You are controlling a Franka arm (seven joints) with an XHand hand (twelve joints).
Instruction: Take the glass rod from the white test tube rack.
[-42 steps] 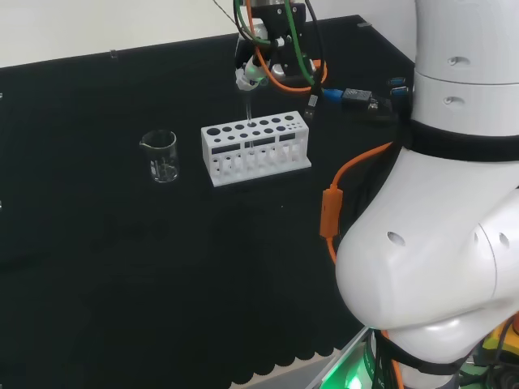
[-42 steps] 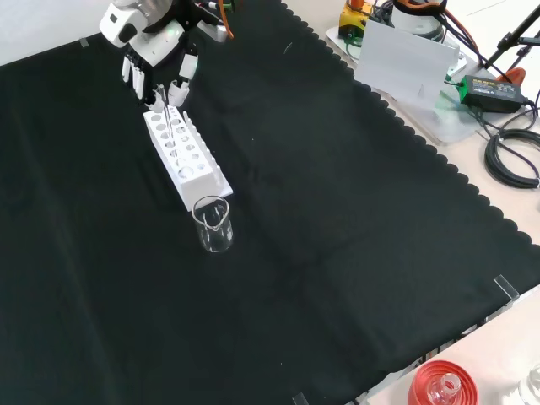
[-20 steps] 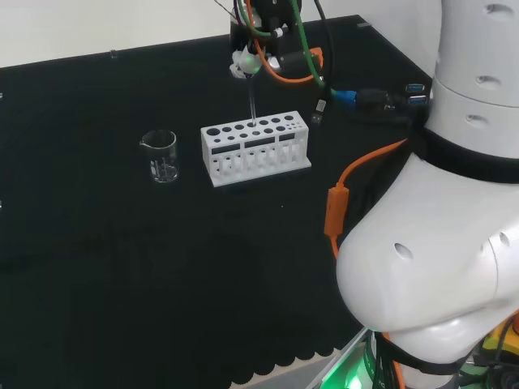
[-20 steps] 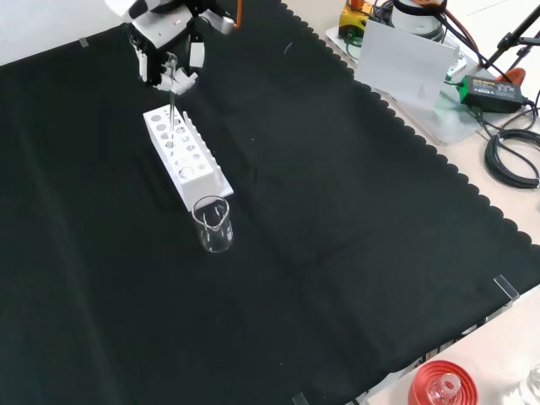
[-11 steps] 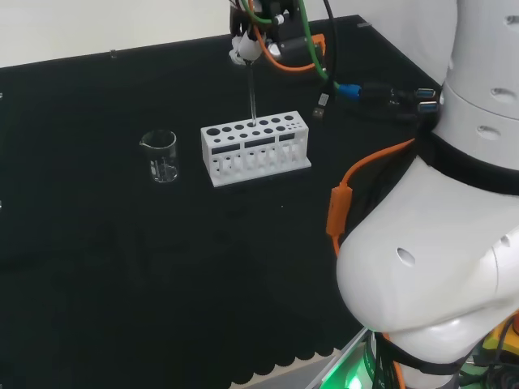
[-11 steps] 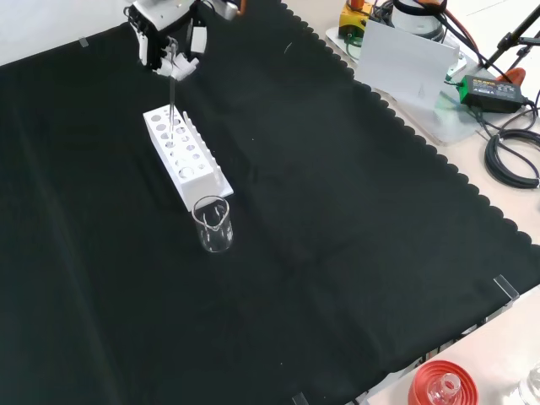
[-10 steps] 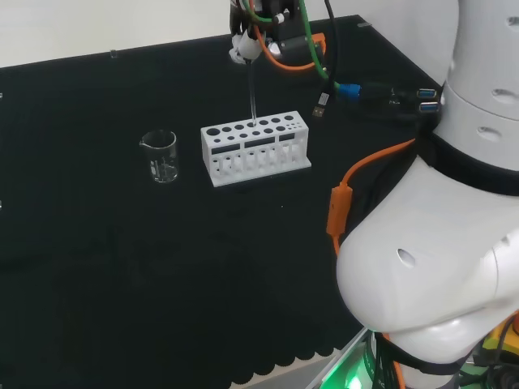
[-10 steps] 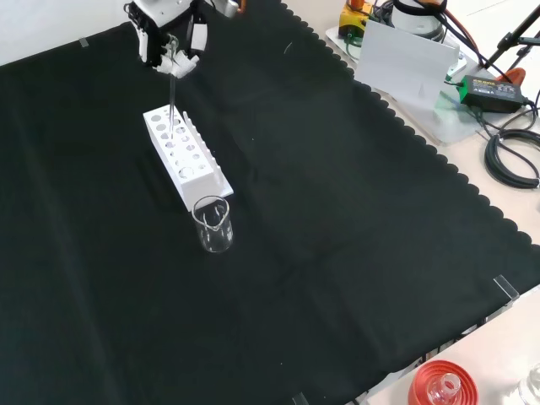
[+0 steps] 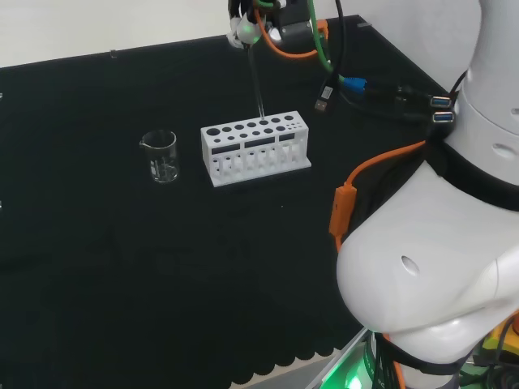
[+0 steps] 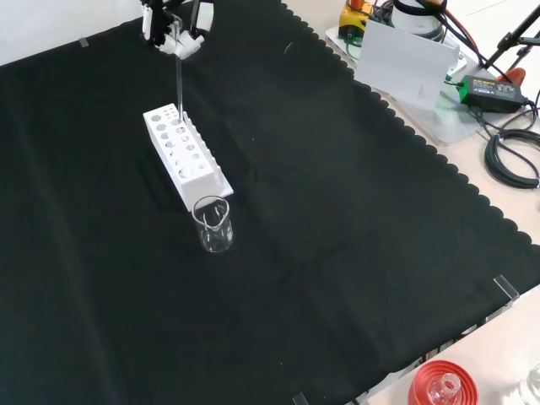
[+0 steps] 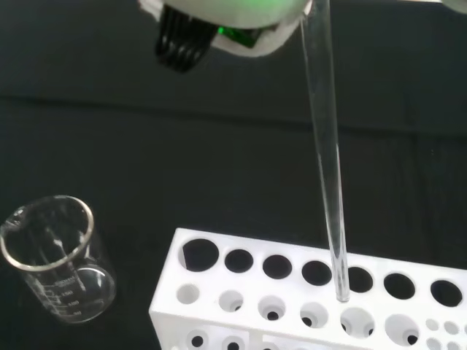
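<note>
The hand (image 10: 175,24) pinched the top of the rod (image 10: 179,80) and held it nearly upright, its tip just above the rack (image 10: 187,160), with a beaker (image 10: 213,224) at the rack's 5 o'clock in the front view; the lift-out step seemed almost done, and next it needed a little more rise.

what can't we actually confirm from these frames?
- Whether the glass rod tip has cleared the white test tube rack: in the wrist view it overlaps a hole's rim, and it is too small in the head and front views.
- How the hand grips the rod: cut off by the top edge in the wrist view, and too small to make out in the other two.
- Whether the beaker holds liquid: clear glass, hard to tell.
</note>
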